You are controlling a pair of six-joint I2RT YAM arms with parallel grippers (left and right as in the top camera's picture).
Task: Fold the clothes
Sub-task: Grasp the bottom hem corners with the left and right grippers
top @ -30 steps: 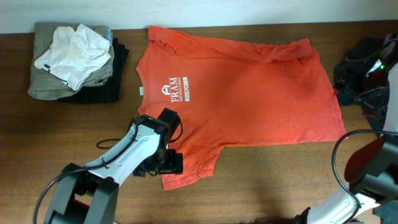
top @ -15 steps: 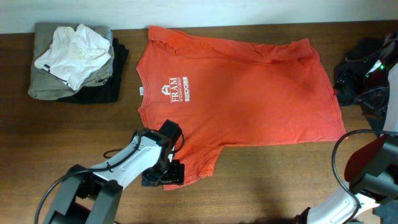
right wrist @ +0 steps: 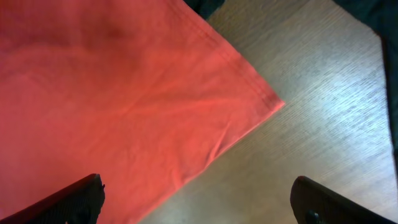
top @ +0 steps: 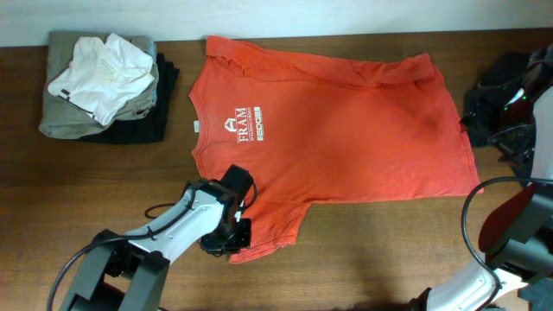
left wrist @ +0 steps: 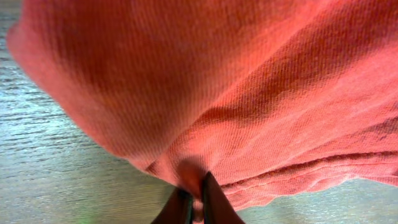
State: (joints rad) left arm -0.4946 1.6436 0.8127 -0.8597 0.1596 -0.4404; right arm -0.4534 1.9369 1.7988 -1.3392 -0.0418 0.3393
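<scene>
Since your left gripper [top: 235, 238] is clamped shut on a thin pinch of sleeve [top: 270, 226] at 7 o'clock of the shirt [top: 346, 121], spread flat mid-table, it may slip out when you lift, and your right gripper [right wrist: 198, 208], open at 3 o'clock, holds nothing.

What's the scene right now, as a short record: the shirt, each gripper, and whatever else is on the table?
T-shirt: red-orange, spread flat, white lettering up, not yet folded
left gripper: shut on the edge of the sleeve nearest the robot
right gripper: open, above the hem corner, holding nothing
stack: folded clothes at the table's far left, white piece on top
table: brown wood
</scene>
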